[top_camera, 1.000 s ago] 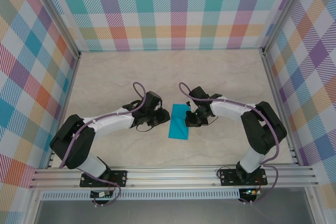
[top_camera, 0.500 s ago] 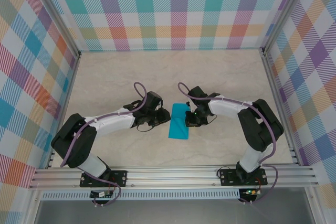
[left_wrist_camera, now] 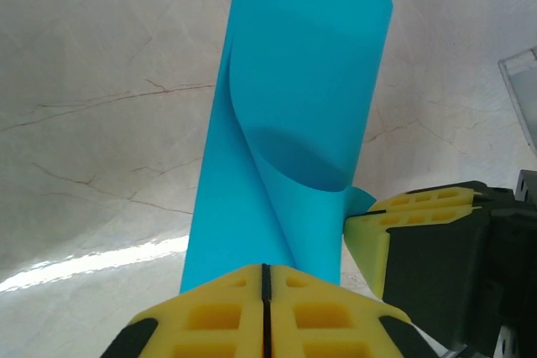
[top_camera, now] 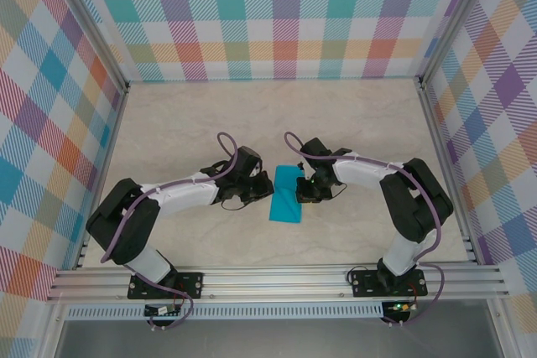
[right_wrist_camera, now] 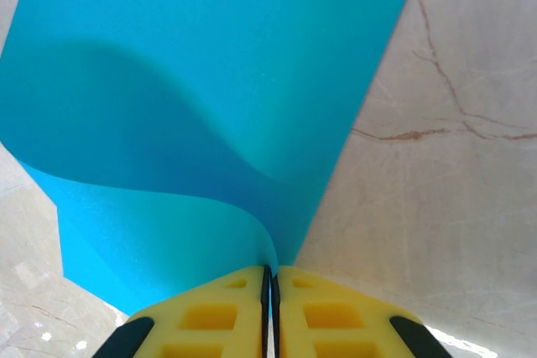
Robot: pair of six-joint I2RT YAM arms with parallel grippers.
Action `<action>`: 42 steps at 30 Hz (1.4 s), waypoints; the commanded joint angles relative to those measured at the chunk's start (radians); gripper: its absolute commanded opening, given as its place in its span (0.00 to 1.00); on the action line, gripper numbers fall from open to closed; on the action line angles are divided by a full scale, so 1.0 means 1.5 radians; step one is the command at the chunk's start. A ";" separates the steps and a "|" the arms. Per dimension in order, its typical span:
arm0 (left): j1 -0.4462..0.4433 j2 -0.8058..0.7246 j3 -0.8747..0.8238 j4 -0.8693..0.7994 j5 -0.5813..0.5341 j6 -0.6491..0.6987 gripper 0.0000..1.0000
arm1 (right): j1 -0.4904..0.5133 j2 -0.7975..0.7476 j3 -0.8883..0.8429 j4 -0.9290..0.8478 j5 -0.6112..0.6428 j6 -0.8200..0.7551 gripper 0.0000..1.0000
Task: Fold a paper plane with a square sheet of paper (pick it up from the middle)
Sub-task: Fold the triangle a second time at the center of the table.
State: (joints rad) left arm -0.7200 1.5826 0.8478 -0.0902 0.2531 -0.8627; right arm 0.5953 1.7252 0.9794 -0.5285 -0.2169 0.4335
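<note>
As the square sheet of paper [top_camera: 285, 194] ran near-to-far between them, the right end effector [right_wrist_camera: 270, 271] pinched its edge; the left end effector [left_wrist_camera: 264, 269] sat pressed together opposite.

You have a pale table [top_camera: 352, 115] with a marbled surface, and thin brown veins cross it where the wrist cameras look down. Plaid panels in teal, orange, purple and green close three sides: the back wall [top_camera: 285, 14], the left wall [top_camera: 42, 123] and the right wall [top_camera: 503, 123]. A ribbed aluminium rail [top_camera: 277, 282] crosses the near edge, and a bright glare streak [left_wrist_camera: 84, 262] lies on the table
</note>
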 commanded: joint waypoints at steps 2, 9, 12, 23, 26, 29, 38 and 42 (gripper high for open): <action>-0.015 0.015 0.006 0.043 0.026 -0.015 0.04 | -0.005 0.011 0.010 -0.006 0.004 0.007 0.12; -0.027 0.039 0.008 0.083 0.042 -0.034 0.05 | -0.005 0.016 0.010 -0.005 0.004 0.007 0.12; -0.036 0.050 0.014 0.090 0.044 -0.036 0.04 | -0.005 0.018 0.011 -0.004 0.003 0.007 0.12; -0.043 0.083 0.013 0.147 0.055 -0.055 0.05 | -0.007 0.020 0.011 -0.005 0.003 0.006 0.12; -0.043 0.077 0.007 0.160 0.056 -0.059 0.06 | -0.007 0.018 0.010 -0.004 0.003 0.006 0.12; -0.044 0.074 0.005 0.162 0.055 -0.061 0.06 | -0.008 0.019 0.008 -0.003 0.004 0.007 0.12; -0.044 0.101 0.008 0.174 0.054 -0.063 0.06 | -0.011 0.021 0.008 0.000 0.001 0.006 0.12; -0.044 0.113 0.009 0.175 0.049 -0.061 0.06 | -0.011 0.024 0.010 0.000 0.000 0.005 0.12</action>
State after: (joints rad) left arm -0.7654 1.7363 0.8486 0.1585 0.3244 -0.9508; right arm 0.5877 1.7405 0.9802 -0.5251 -0.2176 0.4335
